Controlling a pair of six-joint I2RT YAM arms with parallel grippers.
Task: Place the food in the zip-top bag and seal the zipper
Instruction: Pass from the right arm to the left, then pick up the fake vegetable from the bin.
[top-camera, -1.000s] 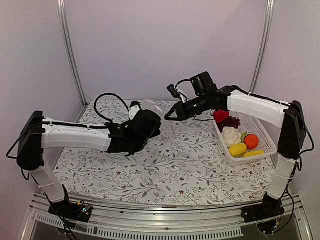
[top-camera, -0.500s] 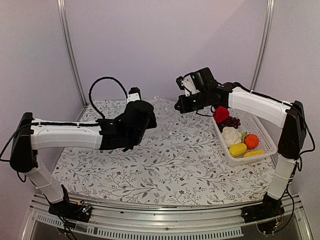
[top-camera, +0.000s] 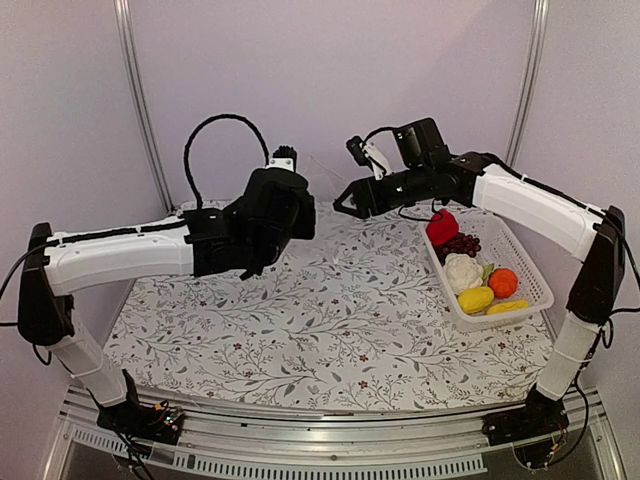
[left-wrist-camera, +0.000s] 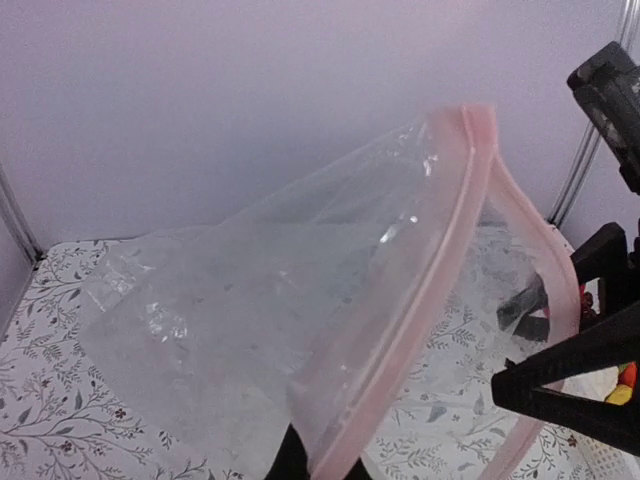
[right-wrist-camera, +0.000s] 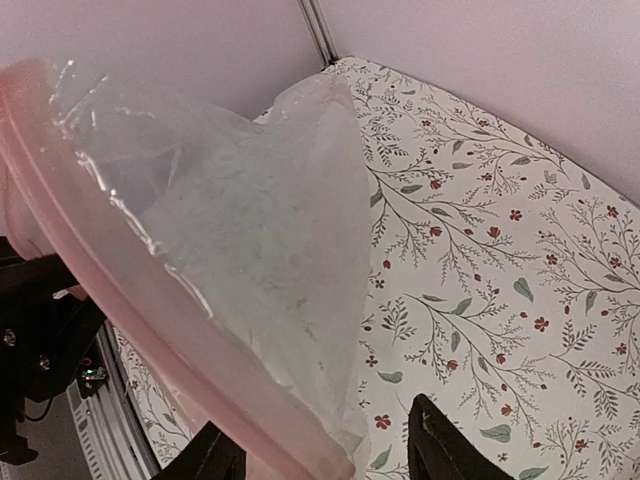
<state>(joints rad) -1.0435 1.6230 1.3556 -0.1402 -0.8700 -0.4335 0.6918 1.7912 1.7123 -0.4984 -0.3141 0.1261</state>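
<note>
One transparent zip-top bag (left-wrist-camera: 250, 300) fills the left wrist view. It is held clear of the floral worktop (left-wrist-camera: 50, 420), with its mouth parted and turned towards the camera. The zipper (left-wrist-camera: 425, 290), a pink strip, runs from the top corner down to the bottom edge, where it meets the left pincer (left-wrist-camera: 298, 466). Only a dark sliver of that pincer shows behind the film; it is closed on the mouth edge. The second lip curves away to the right, towards the right pincer (left-wrist-camera: 515, 350), whose dark fingers stand apart, one seen through the film.

Right wrist view: the two fingers (right-wrist-camera: 440, 450) of the right pincer stand well apart at the bottom edge. The pink strip descends between them, blurred at close range. Whether the fingers touch the film cannot be determined. The bag body hangs beyond, above the worktop.

Top external view: both pincers are held high over the far half of the worktop, facing each other, near but apart. The bag is barely discernible between them. The food (top-camera: 470, 275) rests in a white mesh basket (top-camera: 543, 292) at the right:
- red pepper (top-camera: 441, 226)
- grape bunch (top-camera: 463, 243)
- cauliflower (top-camera: 462, 270)
- lemon-like piece (top-camera: 475, 298)
- orange piece (top-camera: 503, 282)
- banana (top-camera: 508, 307)

All six pieces lie in the basket, well apart from the bag.
</note>
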